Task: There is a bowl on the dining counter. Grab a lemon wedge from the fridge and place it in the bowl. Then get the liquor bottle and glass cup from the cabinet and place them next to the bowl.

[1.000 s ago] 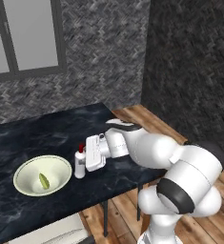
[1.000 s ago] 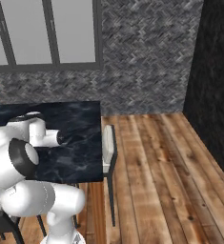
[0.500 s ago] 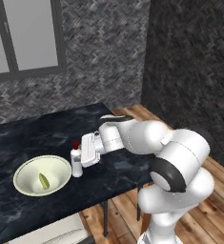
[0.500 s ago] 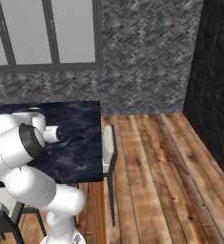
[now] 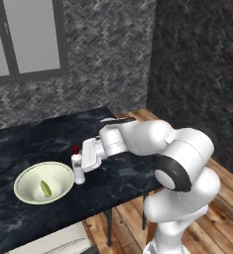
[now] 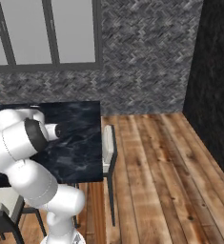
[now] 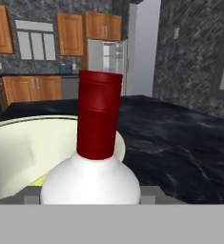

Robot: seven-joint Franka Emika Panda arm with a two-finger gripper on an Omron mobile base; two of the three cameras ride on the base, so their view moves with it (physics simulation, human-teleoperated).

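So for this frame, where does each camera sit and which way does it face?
Left base view: behind the arm's left, looking down at dining counter, bowl, liquor bottle; arm and gripper show.
Right base view: behind its right, facing counter, window; arm at left.
Hand view: along the gripper at bottle and bowl.
Shared: bottle, bowl, counter.

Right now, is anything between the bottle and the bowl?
Nothing: in the left base view the bottle stands just beside the bowl's rim on bare counter.

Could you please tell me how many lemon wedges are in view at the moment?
1. The lemon wedge lies inside the bowl on the dining counter, just beside the liquor bottle. Another could sit hidden behind the bottle in the hand view.
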